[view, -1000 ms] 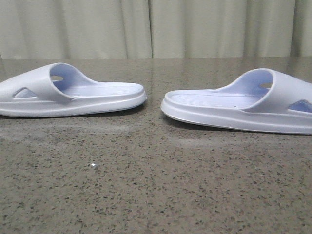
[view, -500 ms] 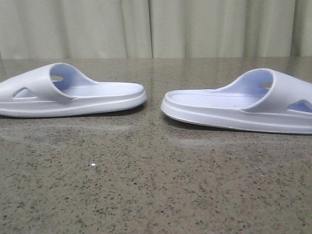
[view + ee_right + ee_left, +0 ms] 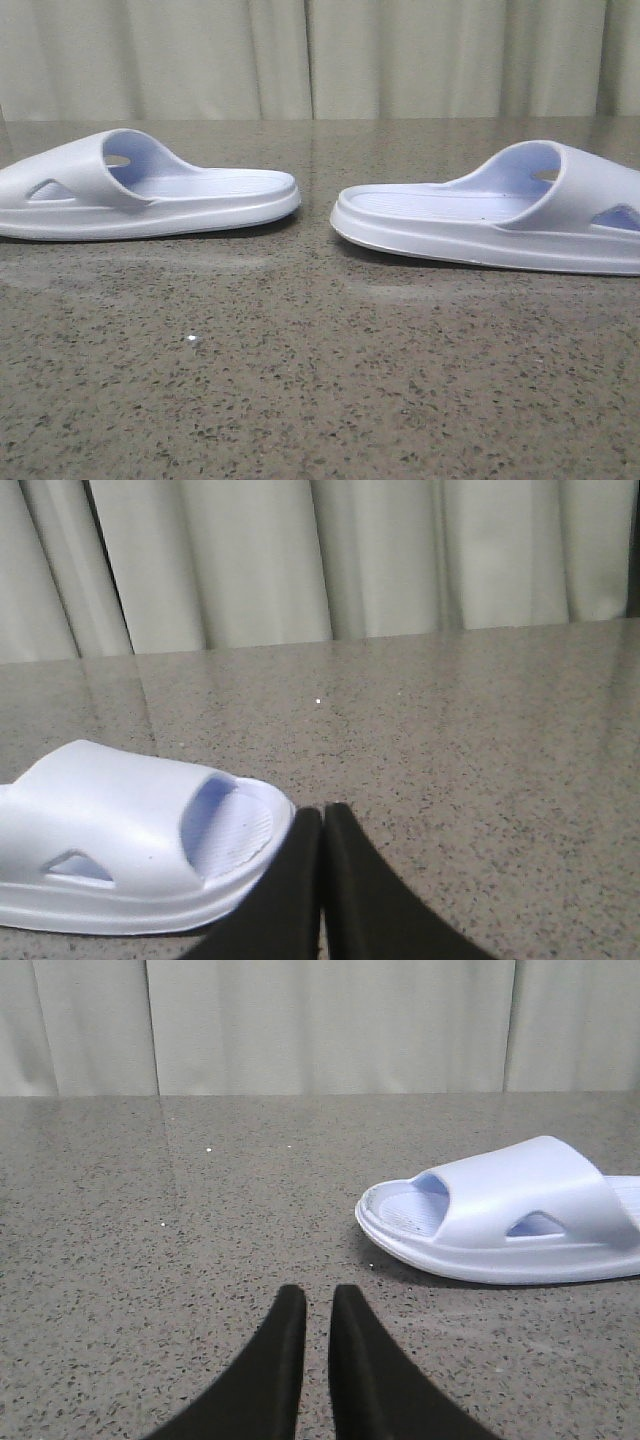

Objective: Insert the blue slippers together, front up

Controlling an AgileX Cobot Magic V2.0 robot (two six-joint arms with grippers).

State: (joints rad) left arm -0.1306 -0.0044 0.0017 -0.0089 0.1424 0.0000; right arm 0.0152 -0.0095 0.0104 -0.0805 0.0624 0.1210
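Speckled grey-brown stone makes up the bench [image 3: 320,380], and the two blue slippers sit on it soles down, neither one held by anything. Taking the left slipper [image 3: 140,190] as the landmark: its strap end is toward the left edge of the front view and its open heel end points toward the middle. The right slipper [image 3: 495,215] lies to the right of it, mirrored, so the two heel ends face each other with a clear gap of bare bench between them, not touching. It also looks a touch nearer the camera than the left slipper. Behind both hangs a pale pleated curtain [image 3: 320,55]. In the left wrist view the left gripper [image 3: 318,1305] hangs over bare bench, well apart from the left slipper [image 3: 505,1215], with its two black fingers [image 3: 285,1360] nearly together, just a thin slit between them and nothing in there. In the right wrist view the right gripper [image 3: 322,820] has its fingers [image 3: 355,890] pressed tip to tip, empty too, and it sits just beside the toe end of the right slipper [image 3: 130,830]; can't tell if it actually touches the slipper.
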